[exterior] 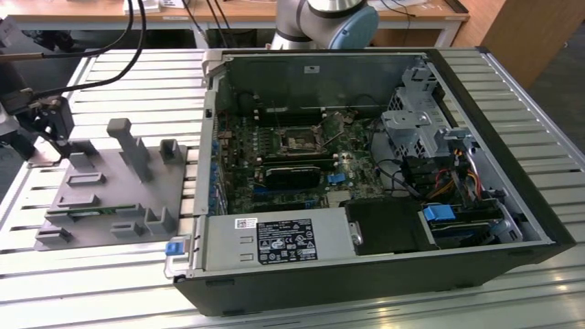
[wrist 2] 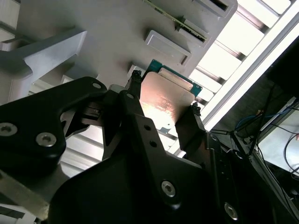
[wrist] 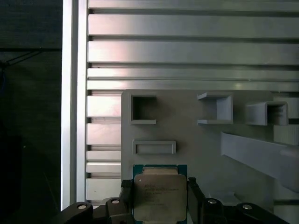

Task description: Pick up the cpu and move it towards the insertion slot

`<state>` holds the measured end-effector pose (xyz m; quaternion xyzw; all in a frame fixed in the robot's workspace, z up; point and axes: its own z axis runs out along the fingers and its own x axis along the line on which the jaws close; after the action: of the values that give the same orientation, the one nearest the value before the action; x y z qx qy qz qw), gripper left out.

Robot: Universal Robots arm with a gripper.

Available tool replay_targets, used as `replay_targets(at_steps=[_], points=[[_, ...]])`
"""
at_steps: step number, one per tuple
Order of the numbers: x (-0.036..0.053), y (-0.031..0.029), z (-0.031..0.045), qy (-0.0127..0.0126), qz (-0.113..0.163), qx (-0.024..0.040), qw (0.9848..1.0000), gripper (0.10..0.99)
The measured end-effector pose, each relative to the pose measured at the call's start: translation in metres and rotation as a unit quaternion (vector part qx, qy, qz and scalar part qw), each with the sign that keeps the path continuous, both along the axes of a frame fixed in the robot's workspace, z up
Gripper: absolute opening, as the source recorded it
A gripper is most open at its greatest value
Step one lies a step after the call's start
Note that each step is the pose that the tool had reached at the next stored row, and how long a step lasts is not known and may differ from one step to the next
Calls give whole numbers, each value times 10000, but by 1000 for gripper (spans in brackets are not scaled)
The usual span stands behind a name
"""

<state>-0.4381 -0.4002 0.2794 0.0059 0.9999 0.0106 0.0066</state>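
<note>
In the exterior view the gripper [exterior: 51, 131] hangs at the grey fixture's [exterior: 109, 195] end on the exterior view's left. That is well apart from the insertion slot [exterior: 299, 140] on the motherboard inside the open computer case [exterior: 512, 171]. The arm's base [exterior: 329, 19] stands behind the case.

In the second wrist view the gripper's black fingers [wrist 2: 134, 88] pinch the cpu [wrist 2: 166, 100] by opposite edges, its metal top showing.

In the first wrist view the cpu [wrist: 160, 196] sits clamped over the fixture, beside the slatted tabletop [wrist: 187, 37]. The grasp looks made; the carry to the slot remains.
</note>
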Motion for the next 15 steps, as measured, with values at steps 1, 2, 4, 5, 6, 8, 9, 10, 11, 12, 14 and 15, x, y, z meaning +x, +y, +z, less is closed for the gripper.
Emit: replay_targets(at_steps=[1, 2, 4, 5, 6, 8, 9, 10, 11, 12, 14, 15], points=[[0, 0, 7, 0, 0, 0, 10000, 541], [0, 0, 13, 0, 0, 0, 10000, 541], [0, 0, 24, 0, 0, 0, 10000, 541], [0, 1, 29, 0, 0, 0, 10000, 541], [0, 1, 35, 0, 0, 0, 10000, 541], [0, 1, 46, 0, 0, 0, 10000, 541], [0, 1, 51, 0, 0, 0, 10000, 541], [0, 1, 57, 1, 0, 0, 10000, 541], [0, 1, 64, 1, 0, 0, 10000, 541], [0, 1, 72, 1, 0, -1, 10000, 541], [0, 2, 91, 0, 0, 0, 10000, 541], [0, 2, 100, 0, 0, 0, 10000, 541]])
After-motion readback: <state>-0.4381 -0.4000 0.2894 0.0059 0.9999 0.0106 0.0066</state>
